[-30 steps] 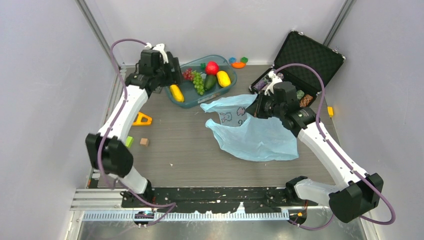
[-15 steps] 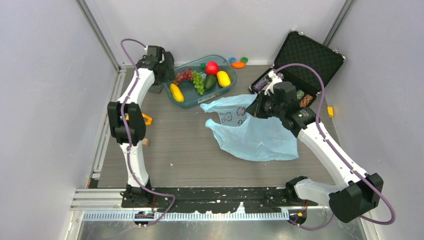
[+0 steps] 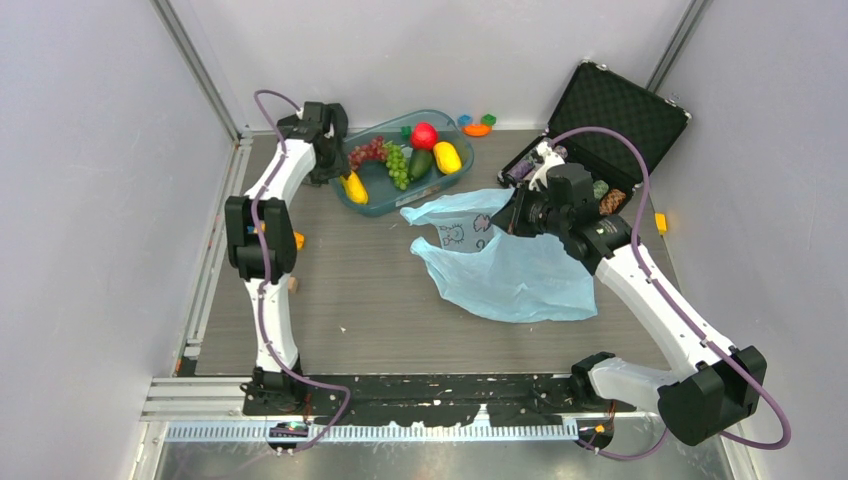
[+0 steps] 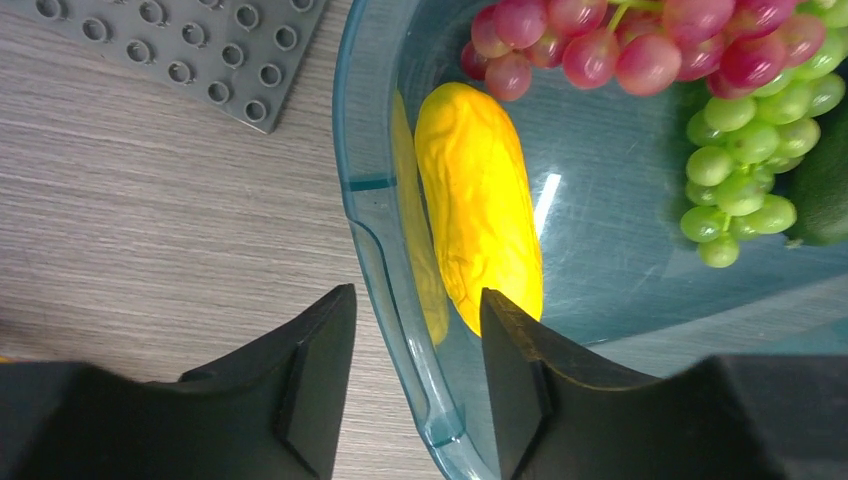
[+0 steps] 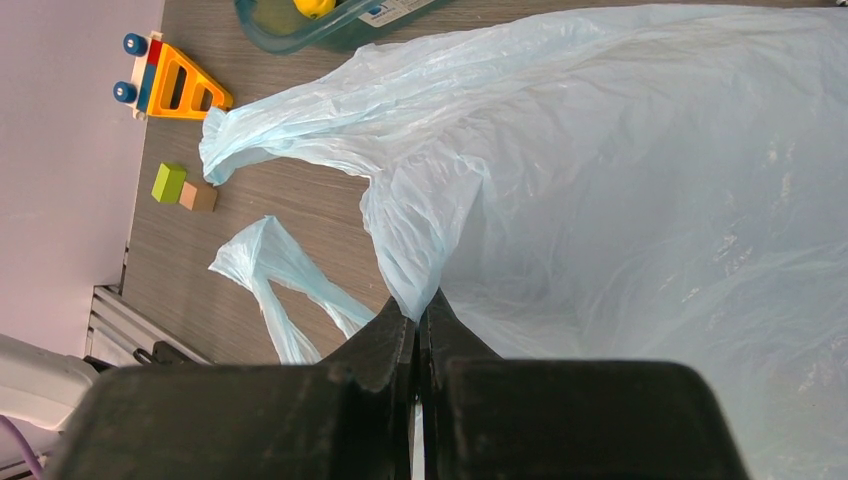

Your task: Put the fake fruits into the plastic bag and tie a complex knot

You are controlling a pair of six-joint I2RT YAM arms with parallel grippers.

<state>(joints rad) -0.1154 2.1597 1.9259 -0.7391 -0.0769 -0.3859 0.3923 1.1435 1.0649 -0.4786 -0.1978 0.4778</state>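
While the right arm has not stirred over the last second, the right gripper (image 5: 420, 305) stays pinched on the bag (image 3: 510, 275), its fingers pressed together with the thin blue rim between them. The bag lies spread on the table (image 3: 380, 300) in front of that gripper, mouth toward the tub, just where it lay before. To the left on the wood sit an orange toy (image 5: 175, 85) and two small blocks (image 5: 185, 188).

Farther back is the tub (image 4: 385, 230). The left gripper (image 4: 415, 320) stands with its jaws apart, straddling the tub's wall: one finger is outside over the table, the other inside just beside a yellow fruit (image 4: 480, 200). Whether that finger touches the fruit I cannot tell. A second ago the left arm's elbow hung low and out to the left, with the gripper over the tub's far left rim. Now the arm is folded upright and the gripper has come nearer and down to the tub's left end.

The fruits have not moved: purple grapes (image 4: 620, 40), green grapes (image 4: 750, 160), a dark green fruit (image 3: 421, 163), an apple (image 3: 424, 135) and a second yellow one (image 3: 447, 157) all lie in the tub. A grey studded plate (image 4: 190, 50) lies beside it. Behind are coloured blocks (image 3: 477, 125) and, far right, an open black case (image 3: 620, 110).
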